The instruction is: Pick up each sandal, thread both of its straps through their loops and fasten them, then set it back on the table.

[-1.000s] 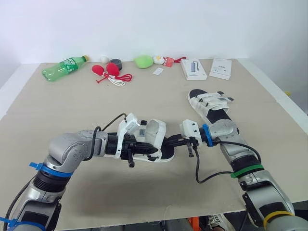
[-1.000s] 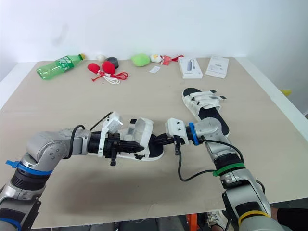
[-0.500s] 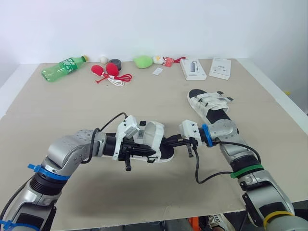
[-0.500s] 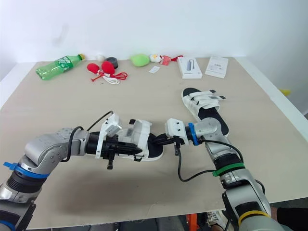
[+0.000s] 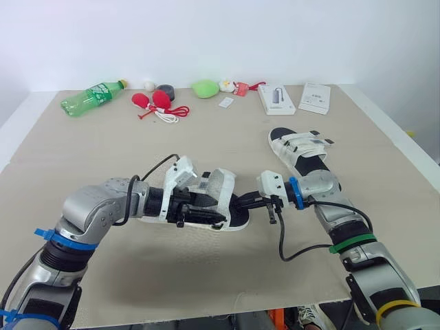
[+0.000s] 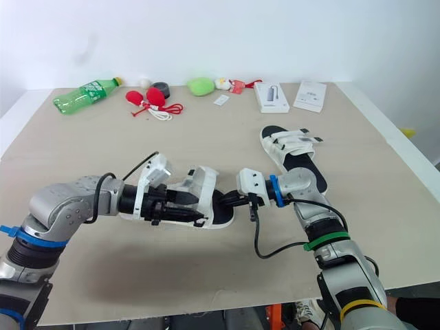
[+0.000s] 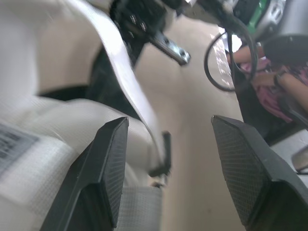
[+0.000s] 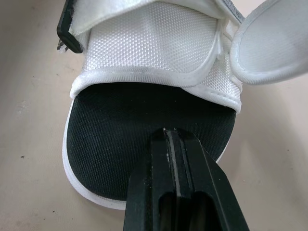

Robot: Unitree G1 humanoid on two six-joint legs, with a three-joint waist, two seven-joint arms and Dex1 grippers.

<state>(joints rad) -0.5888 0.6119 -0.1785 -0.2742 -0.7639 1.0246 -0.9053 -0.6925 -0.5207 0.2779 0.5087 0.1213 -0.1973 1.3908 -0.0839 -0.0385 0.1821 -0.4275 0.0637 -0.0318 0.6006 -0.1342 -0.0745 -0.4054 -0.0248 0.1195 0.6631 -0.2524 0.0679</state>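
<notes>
We log two sandals. Near sandal (image 5: 218, 201): flat on the counter (image 5: 103, 158), centre, one strap hanging loose. The left fingers (image 7: 101, 178) stand partly apart over its white upper (gripping nothing we can see). The right fingers (image 8: 154, 192) are closed together, tips on its black insole. Far sandal (image 5: 300, 151): lying to the right.

Our left arm reaches in low and nearly level, the left gripper (image 7: 168, 126) pointing toward our right with its jaws part open. Our right arm bends at the elbow and points left, the right gripper (image 8: 178, 140) with its jaws pressed together.
</notes>
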